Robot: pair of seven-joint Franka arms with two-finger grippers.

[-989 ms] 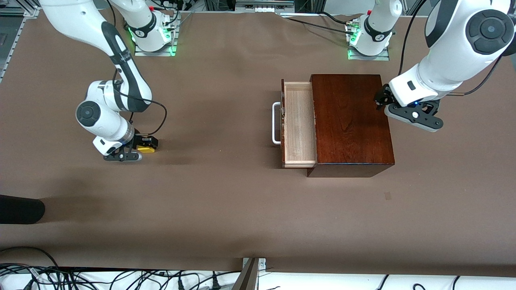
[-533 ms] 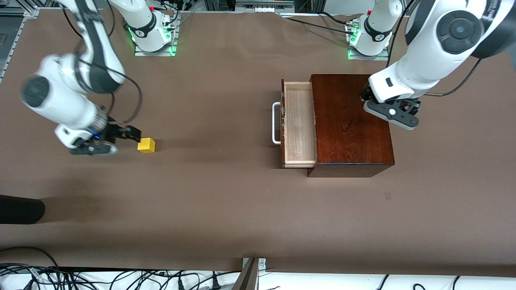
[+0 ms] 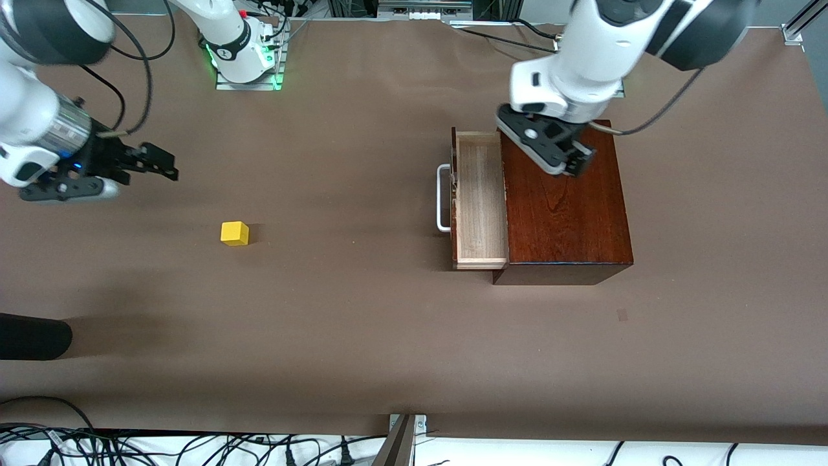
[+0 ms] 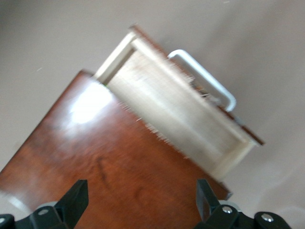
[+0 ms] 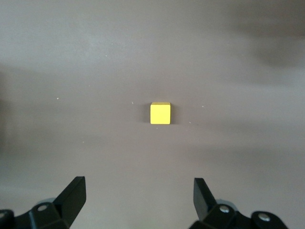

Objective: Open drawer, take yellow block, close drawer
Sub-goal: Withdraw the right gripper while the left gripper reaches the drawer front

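Observation:
The yellow block [image 3: 234,233] lies alone on the brown table toward the right arm's end; in the right wrist view the yellow block [image 5: 160,113] sits ahead of the fingers. My right gripper [image 3: 163,164] hangs open and empty in the air, off to the side of the block; the right gripper [image 5: 138,195] holds nothing. The drawer [image 3: 479,197] stands pulled out of the dark wooden box [image 3: 566,207], its pale tray empty and its white handle [image 3: 442,197] free. My left gripper [image 3: 574,162] hovers open over the box top; the left gripper [image 4: 140,200] faces the drawer [image 4: 176,114].
A black object [image 3: 32,336] pokes in at the table's edge near the front camera, at the right arm's end. Cables [image 3: 194,450] run along that front edge. The right arm's base [image 3: 242,52] stands at the table's top edge.
My right gripper opened fully by the yellow block, then lifted away toward the right arm's end. The left gripper swung from the box's outer edge across its top toward the drawer.

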